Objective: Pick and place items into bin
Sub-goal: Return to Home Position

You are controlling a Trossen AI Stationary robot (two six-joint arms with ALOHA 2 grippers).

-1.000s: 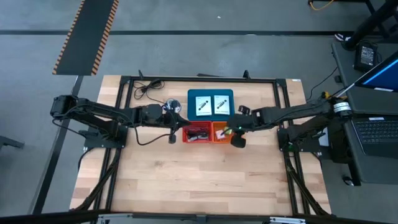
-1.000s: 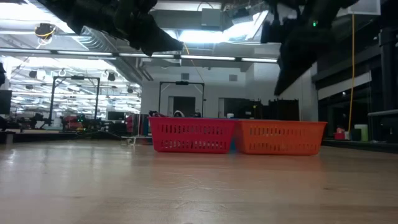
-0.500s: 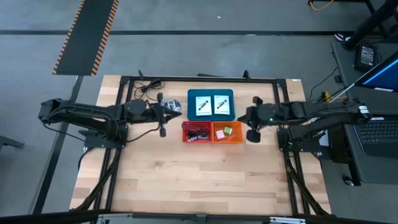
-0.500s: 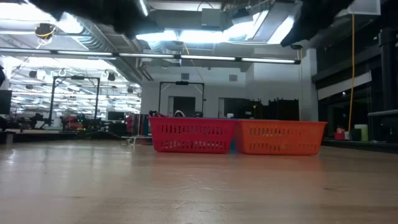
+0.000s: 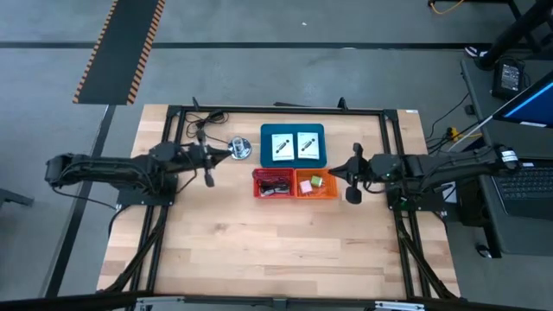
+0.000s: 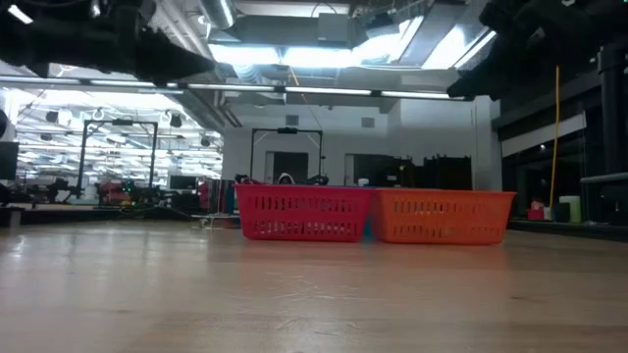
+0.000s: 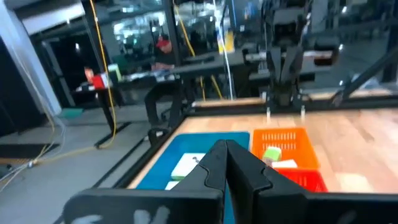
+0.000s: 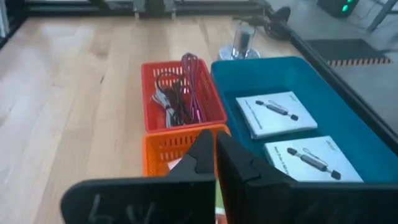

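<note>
Two white cards printed with a black pen shape lie flat in a blue tray; they also show in the right wrist view. Thin cables lie in the red basket. A green cube and a small pale piece lie in the orange basket. My left gripper is shut and empty, left of the red basket. My right gripper is shut and empty, right of the orange basket.
A round silver disc on a stand sits left of the blue tray, close to my left gripper. Black cable lies at the table's far left corner. The two baskets stand side by side. Bare wood stretches toward the near edge.
My left gripper has drawn back from the red basket toward the table's left edge and risen. My right gripper has drawn back from over the orange basket toward the table's right edge and risen. The baskets, tray and cards have stayed where they were.
</note>
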